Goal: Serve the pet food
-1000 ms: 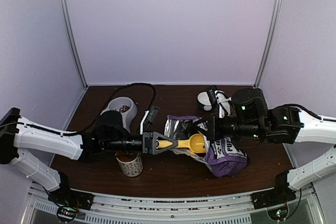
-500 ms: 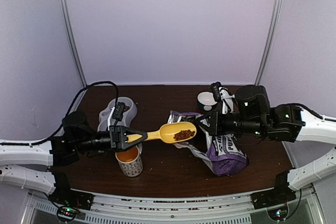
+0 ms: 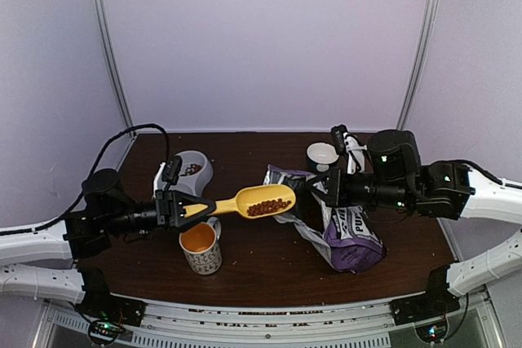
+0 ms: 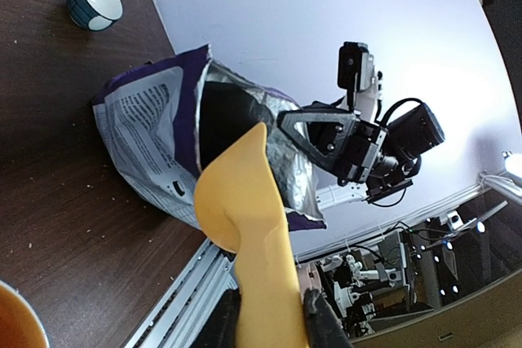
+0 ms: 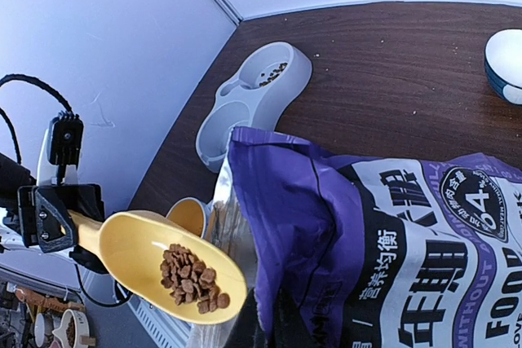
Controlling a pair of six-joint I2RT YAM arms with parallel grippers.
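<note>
Brown pet food (image 3: 264, 206) (image 5: 191, 278) lies in a yellow scoop (image 3: 249, 201) (image 5: 155, 262), which hangs level above the table between the mug and the bag. My left gripper (image 3: 181, 208) (image 4: 273, 319) is shut on the scoop's handle; its own view shows the scoop's underside (image 4: 249, 226). The purple food bag (image 3: 351, 234) (image 5: 367, 226) (image 4: 155, 136) leans open toward the left. My right gripper (image 3: 320, 188) (image 5: 281, 328) is shut on the bag's opened edge. A grey double pet bowl (image 3: 181, 175) (image 5: 236, 107) at the back left holds a little kibble.
An orange-lined patterned mug (image 3: 201, 248) (image 5: 189, 216) stands just below the scoop handle, near the front edge. A small white and blue cup (image 3: 322, 155) (image 4: 94, 2) (image 5: 506, 55) sits at the back behind the bag. A black cable loops over the left arm.
The left arm has pulled back to the left, drawing the scoop out of the bag with kibble in it. The right gripper has kept its hold on the bag.
</note>
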